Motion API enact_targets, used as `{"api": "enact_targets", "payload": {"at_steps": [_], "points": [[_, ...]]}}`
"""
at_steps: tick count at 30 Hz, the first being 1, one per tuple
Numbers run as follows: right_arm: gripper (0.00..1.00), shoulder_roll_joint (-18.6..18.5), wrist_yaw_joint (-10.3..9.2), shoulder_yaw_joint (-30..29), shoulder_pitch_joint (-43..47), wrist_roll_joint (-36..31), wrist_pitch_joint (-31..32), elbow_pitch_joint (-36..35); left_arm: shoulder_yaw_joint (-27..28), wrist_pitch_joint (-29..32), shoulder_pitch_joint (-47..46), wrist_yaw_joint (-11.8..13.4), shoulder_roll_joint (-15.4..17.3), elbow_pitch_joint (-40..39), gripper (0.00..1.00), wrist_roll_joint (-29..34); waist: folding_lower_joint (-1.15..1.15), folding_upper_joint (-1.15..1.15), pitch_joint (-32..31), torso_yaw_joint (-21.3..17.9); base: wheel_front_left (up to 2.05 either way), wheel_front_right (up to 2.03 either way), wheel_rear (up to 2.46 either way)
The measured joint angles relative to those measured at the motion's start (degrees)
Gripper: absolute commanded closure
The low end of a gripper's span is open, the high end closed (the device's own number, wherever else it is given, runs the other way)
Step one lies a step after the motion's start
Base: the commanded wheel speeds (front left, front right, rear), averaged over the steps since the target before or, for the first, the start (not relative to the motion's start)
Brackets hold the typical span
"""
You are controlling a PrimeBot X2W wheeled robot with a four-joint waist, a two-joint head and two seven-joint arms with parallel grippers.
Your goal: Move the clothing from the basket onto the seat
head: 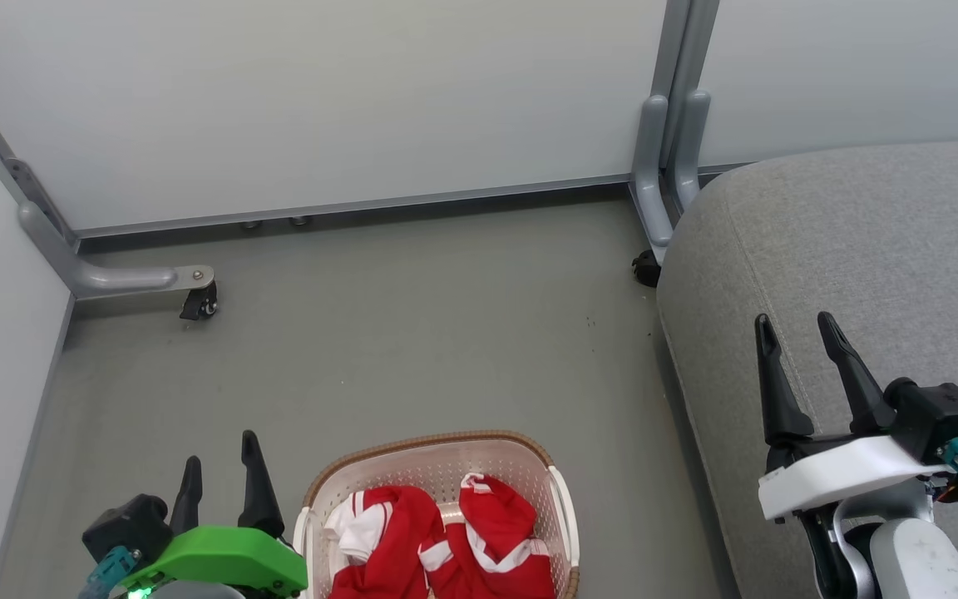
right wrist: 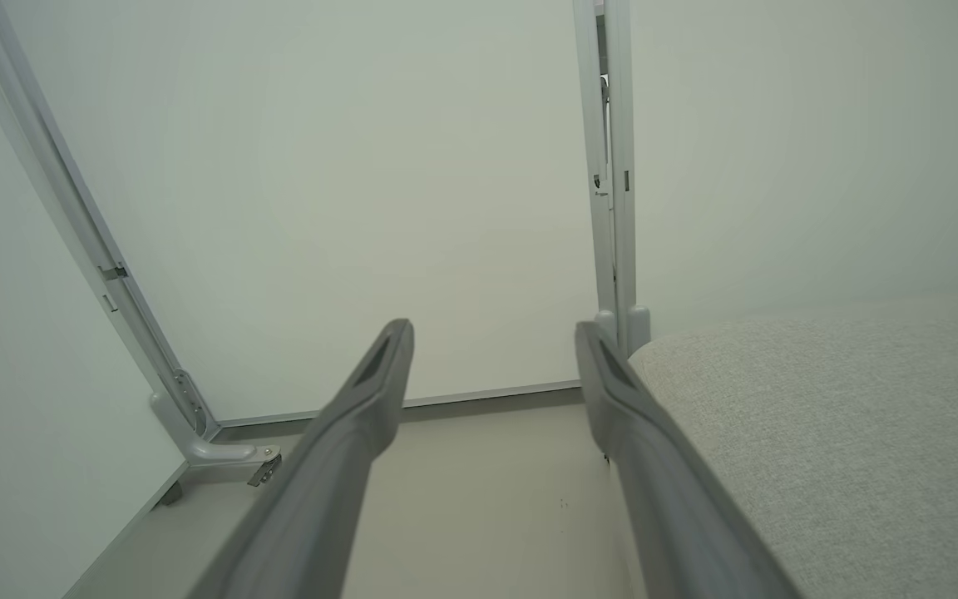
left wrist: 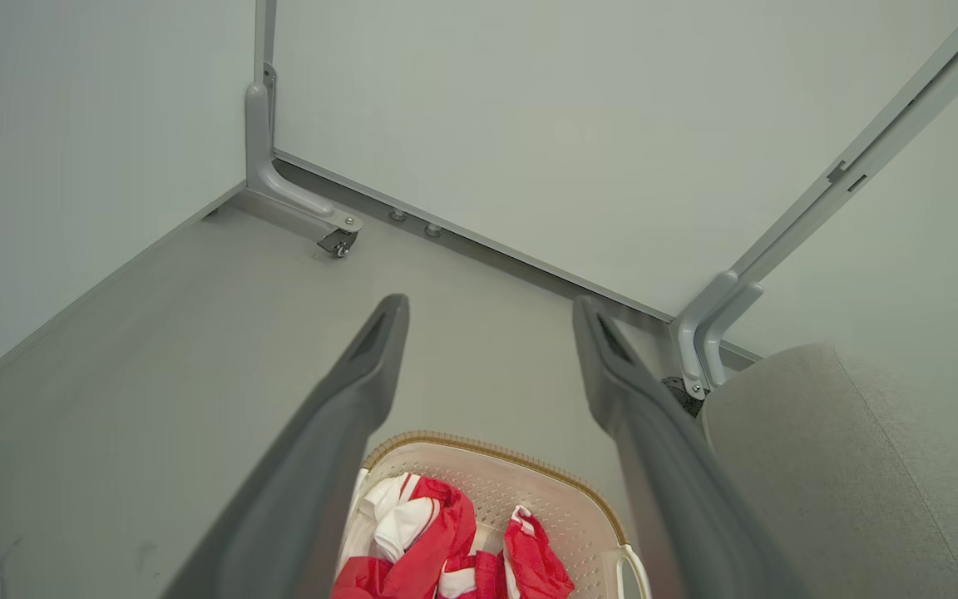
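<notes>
The clothing [head: 446, 541], red with white trim, lies bunched in the cream basket [head: 566, 507] with a brown rim, on the floor at the bottom middle of the head view. My left gripper [head: 219, 453] stands open just left of the basket, nothing between its fingers. The left wrist view looks past that gripper [left wrist: 491, 312] down at the clothing [left wrist: 437, 541] and the basket [left wrist: 562, 507]. The grey seat [head: 861, 249] fills the right side. My right gripper [head: 795, 329] hangs open over the seat's near left part. Beside that gripper [right wrist: 494, 333] lies the seat [right wrist: 845, 416].
Pale partition walls [head: 321, 100] close off the back and left. Their grey metal feet with castors [head: 196, 301] stick out onto the grey floor [head: 412, 333] at back left and beside the seat's far corner [head: 647, 266].
</notes>
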Motion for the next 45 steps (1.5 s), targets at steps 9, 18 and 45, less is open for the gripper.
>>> {"api": "enact_targets", "payload": {"at_steps": [9,18,45], "points": [[0.0,0.66,0.01,-0.19,0.32,-5.19,-1.4,0.14,-1.86,-1.48,-0.03,1.29,0.01,0.79,0.0,5.8,0.0,0.0,0.03,-0.23,0.0,0.0,0.0],[0.0,0.41,0.01,1.44,0.91,-10.42,-2.53,0.55,-4.87,-2.65,-0.02,1.46,0.27,-1.99,0.0,12.07,0.0,0.0,0.13,-0.53,0.0,0.0,0.0],[0.0,0.43,0.02,2.48,1.59,-19.42,-5.82,0.91,-7.06,-5.88,1.34,-1.2,0.42,-2.33,0.0,21.67,0.0,0.0,-0.78,-0.52,0.0,0.0,0.0]]}}
